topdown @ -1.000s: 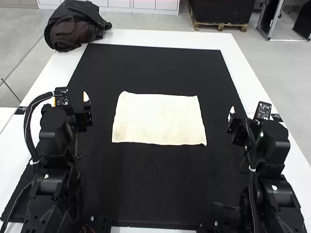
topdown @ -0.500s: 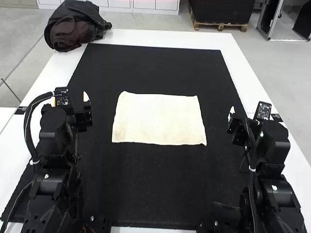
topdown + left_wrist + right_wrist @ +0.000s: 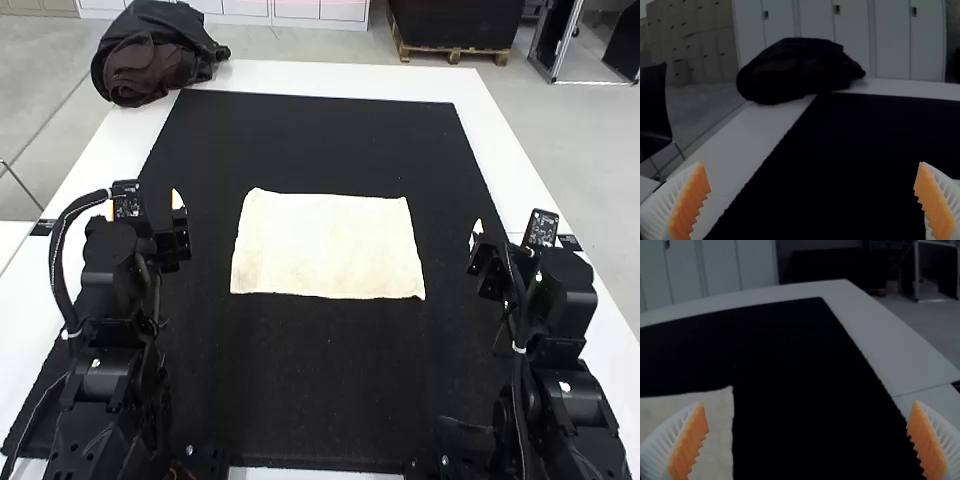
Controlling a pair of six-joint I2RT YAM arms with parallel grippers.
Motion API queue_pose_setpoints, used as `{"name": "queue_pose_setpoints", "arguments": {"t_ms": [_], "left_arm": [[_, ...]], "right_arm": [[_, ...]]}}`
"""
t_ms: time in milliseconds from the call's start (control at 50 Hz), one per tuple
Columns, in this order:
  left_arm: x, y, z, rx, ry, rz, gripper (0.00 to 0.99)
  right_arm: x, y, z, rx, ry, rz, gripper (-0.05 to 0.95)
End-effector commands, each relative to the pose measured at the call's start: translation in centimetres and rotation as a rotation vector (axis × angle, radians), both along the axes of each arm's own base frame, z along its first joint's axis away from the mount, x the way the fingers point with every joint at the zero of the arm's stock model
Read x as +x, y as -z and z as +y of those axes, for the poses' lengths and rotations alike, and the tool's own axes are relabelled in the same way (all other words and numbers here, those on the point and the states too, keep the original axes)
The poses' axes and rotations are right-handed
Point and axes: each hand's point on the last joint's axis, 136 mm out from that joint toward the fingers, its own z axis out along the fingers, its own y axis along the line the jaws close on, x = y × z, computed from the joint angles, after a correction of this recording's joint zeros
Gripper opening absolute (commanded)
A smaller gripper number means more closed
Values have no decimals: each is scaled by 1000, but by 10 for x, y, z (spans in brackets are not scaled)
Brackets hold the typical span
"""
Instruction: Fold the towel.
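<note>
Cream cloth towel [image 3: 328, 246] (softly matt).

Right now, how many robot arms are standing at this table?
2: the left arm stands to the left of the spread towel, and the right arm to its right.

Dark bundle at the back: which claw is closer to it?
The left claw. The dark bundle lies straight ahead of it, on the same side. The right claw is across on the other side, farther from it.
</note>
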Motion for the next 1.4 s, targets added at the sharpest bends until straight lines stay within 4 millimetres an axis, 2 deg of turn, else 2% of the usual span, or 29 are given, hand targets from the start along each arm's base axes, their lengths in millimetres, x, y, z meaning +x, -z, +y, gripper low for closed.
{"name": "queue_pose_setpoints", "arguments": {"t_ms": [0,80,140,220,300,420,560,740,860,920,980,1020,1080,1160,1280,1380], "left_arm": [[0,-1,0,-12,3,-15,962],[0,-2,0,-12,3,-17,962],[0,-2,0,-12,4,-18,962],[-1,-13,0,76,0,-33,961],[-2,-20,0,131,-6,-45,959],[-4,-32,-1,167,-11,-83,961],[-11,-64,-1,190,-23,-207,961],[-25,-124,-3,200,-28,-313,961],[1,-147,-5,196,-2,-225,961],[22,-151,-7,190,22,-158,962],[49,-146,-6,176,37,-71,962],[68,-135,-6,170,47,-3,961],[95,-122,-5,163,59,77,962],[120,-103,-4,153,71,153,962],[149,-64,-5,113,85,264,961],[159,-23,-4,72,85,362,961]], "right_arm": [[0,-1,-1,9,2,-13,921],[0,-2,-1,9,3,-16,921],[0,-14,-1,-35,-1,-58,921],[0,-24,1,-197,-10,-82,920],[1,-30,12,-433,-77,-91,916],[0,-48,16,-530,-76,-159,916],[-6,-78,19,-515,-68,-277,916],[-12,-128,25,-425,-102,-335,915],[8,-149,28,-313,-142,-261,915],[30,-153,28,-236,-156,-188,915],[51,-148,29,-172,-167,-105,915],[68,-143,30,-130,-171,-46,915],[90,-128,33,-85,-181,47,915],[112,-106,33,-65,-181,140,915],[134,-55,36,-5,-184,298,913],[131,3,51,65,-248,440,913]]}}
